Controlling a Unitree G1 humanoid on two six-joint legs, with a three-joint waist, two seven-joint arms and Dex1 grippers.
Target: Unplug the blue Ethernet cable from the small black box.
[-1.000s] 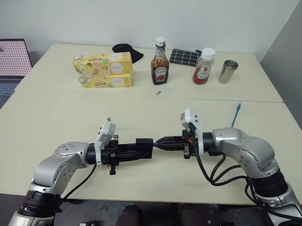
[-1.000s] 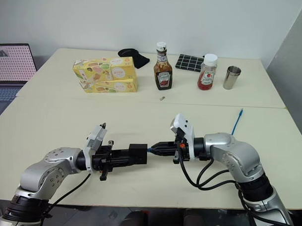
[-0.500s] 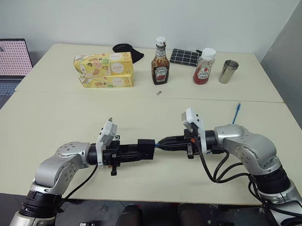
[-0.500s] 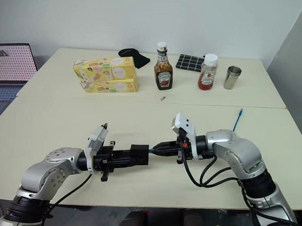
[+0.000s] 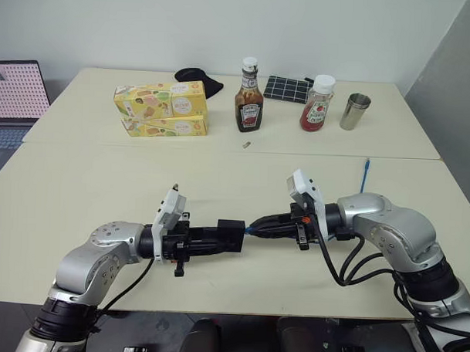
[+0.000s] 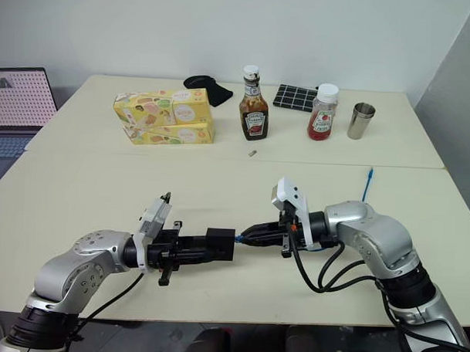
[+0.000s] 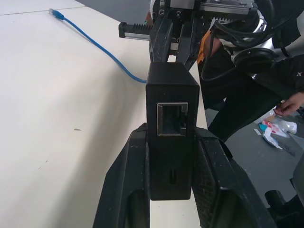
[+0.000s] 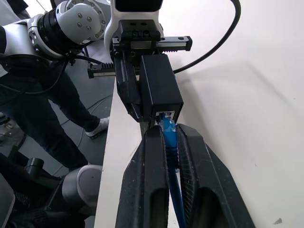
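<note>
Cream laminate forms the table (image 5: 80, 186), and a wide bare stretch of it lies around both arms, bounded by the near edge just below them and by a seam line running across behind. Beyond that seam the far half carries two stacked yellow cartons (image 5: 161, 108), a brown sauce bottle (image 5: 249, 96), a red ketchup bottle (image 5: 318, 103), a steel cup (image 5: 354, 111), a black grid-patterned pad (image 5: 288, 89) and a black cloth lump (image 5: 200, 79); a laptop (image 5: 16, 99) is seen past the left edge.

Held above the open front area, the small black box (image 5: 231, 234) is a matte, square-edged block with a metal-framed port on its free side. It is clamped between the closed fingers of the left gripper (image 5: 217, 239), which is stretched level towards the right. The right gripper (image 5: 258, 225) is pointed back at it, slightly downward, its fingers pressed together on the blue Ethernet cable (image 8: 169, 137) just behind the plug, which is seated in the box. The thin glossy cord is trailed across the table to its free end (image 5: 365, 174) on the right.
</note>
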